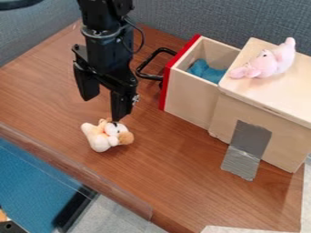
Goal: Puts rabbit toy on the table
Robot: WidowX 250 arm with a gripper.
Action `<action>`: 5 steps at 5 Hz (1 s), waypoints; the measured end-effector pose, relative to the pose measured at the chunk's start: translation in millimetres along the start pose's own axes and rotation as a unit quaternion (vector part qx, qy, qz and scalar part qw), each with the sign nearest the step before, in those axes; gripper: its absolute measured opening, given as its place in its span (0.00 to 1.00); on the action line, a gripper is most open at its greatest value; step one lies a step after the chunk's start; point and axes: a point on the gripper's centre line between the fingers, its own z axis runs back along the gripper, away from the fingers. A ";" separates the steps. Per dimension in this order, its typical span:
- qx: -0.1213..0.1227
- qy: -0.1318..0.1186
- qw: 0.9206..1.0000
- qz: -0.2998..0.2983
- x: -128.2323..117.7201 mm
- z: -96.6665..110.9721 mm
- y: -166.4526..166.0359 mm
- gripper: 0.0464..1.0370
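My gripper (104, 108) hangs over the left part of the table (176, 182), its two fingers apart, open with nothing between them. Just below it, a white-and-brown plush toy (101, 137) lies on the wood; the right fingertip is right above or against its top, and I cannot tell whether they touch. The pink rabbit toy (263, 65) lies on the flat top of the wooden box at the right, well away from the gripper.
The wooden box (267, 109) has an open drawer (191, 98) with a red front, a black handle (141, 68) and blue cloth (206, 71) inside. Grey tape (247, 148) runs from the box onto the table. A clear raised edge (79, 172) borders the front left.
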 end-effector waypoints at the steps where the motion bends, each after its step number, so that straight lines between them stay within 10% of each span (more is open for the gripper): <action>1: -0.003 0.011 1.000 0.003 -2.5 -5.0 -0.6 0.96; 5: -0.031 -0.067 0.995 -0.065 101.6 71.4 -77.4 0.96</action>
